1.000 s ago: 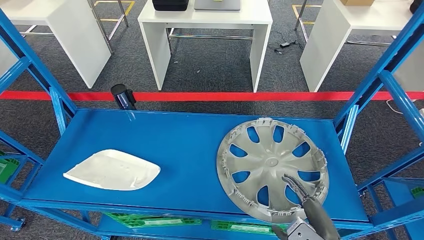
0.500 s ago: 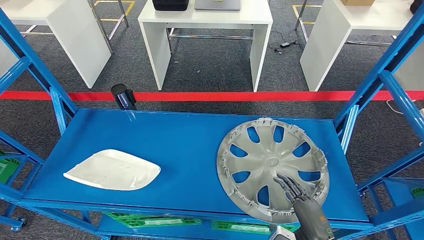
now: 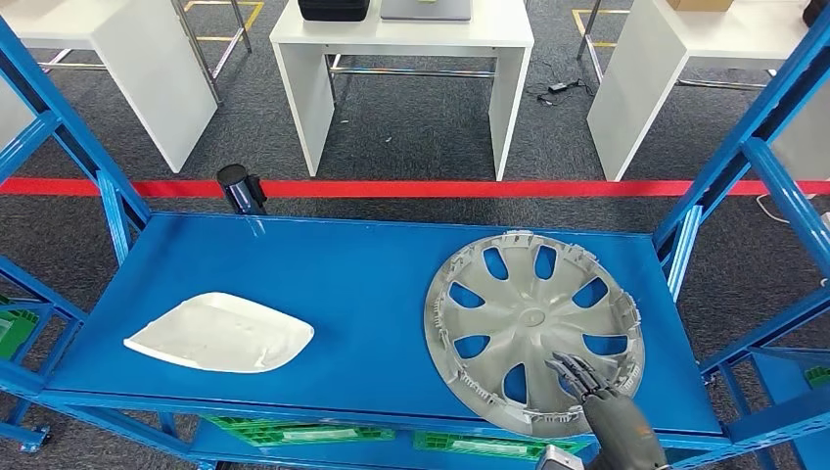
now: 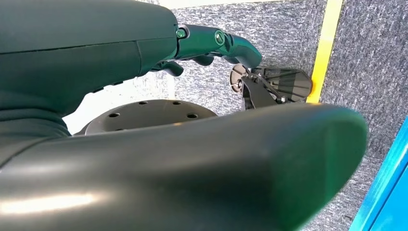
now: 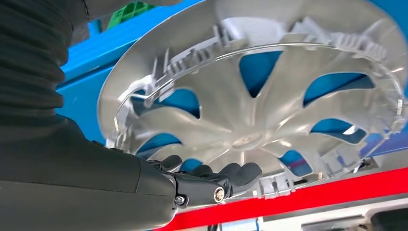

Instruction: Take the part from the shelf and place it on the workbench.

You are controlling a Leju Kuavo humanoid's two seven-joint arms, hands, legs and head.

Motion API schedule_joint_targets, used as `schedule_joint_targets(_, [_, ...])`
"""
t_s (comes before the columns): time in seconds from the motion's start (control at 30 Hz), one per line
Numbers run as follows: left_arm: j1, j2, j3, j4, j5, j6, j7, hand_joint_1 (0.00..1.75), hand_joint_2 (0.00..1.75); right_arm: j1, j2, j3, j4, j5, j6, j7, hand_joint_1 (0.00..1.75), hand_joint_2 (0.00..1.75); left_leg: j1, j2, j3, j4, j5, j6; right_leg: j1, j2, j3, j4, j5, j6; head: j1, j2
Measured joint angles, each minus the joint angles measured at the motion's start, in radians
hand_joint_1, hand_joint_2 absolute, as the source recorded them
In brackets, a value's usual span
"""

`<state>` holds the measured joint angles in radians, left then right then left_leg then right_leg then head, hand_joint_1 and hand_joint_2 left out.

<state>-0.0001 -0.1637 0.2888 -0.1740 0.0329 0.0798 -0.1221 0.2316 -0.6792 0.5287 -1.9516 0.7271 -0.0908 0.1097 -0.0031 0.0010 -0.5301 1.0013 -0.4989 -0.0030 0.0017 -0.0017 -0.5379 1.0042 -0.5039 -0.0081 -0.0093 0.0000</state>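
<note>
Your right hand [image 3: 599, 392] is over the near rim of the silver hubcap [image 3: 533, 328], fingers [image 5: 231, 174] stretched out and apart, gripping nothing. The hubcap lies inner side up on the blue shelf [image 3: 343, 284], at its right end. Hook your fingers through a spoke opening and set the thumb under the rim before lifting. Leave the white panel [image 3: 220, 333] at the far left alone. Your left hand [image 4: 144, 96] is open and empty.

One silver hubcap [image 3: 533, 328] and one white panel [image 3: 220, 332] on the shelf [image 3: 343, 264] (blue); three white tables [image 3: 401, 59] beyond it.
</note>
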Motion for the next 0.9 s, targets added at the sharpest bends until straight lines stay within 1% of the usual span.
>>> schedule_joint_targets(0.23, [0.0,0.0,0.006,0.0,0.0,0.0,0.0,0.0,0.0,0.0,-0.006,0.002,0.004,0.072,-0.034,0.004,0.0,1.75,0.0,0.0,0.0,0.0,0.0,0.0,0.0,0.0,0.0,0.0,0.0,0.0,0.0,0.0])
schedule_joint_targets(0.5, [0.0,0.0,0.015,0.0,0.0,0.002,-0.005,0.0,0.0,-0.003,-0.002,0.009,0.025,0.105,-0.051,0.0,0.0,1.75,0.0,0.0,0.0,0.0,0.0,0.0,0.0,0.0,0.0,0.0,0.0,0.0,0.0,0.0])
schedule_joint_targets(0.9, [0.0,0.0,0.016,0.0,0.0,0.003,-0.006,0.0,0.0,-0.065,0.05,0.059,0.149,0.146,-0.018,-0.039,0.0,1.75,0.0,0.0,0.0,0.0,0.0,0.0,0.0,0.0,0.0,0.0,0.0,0.0,0.0,0.0])
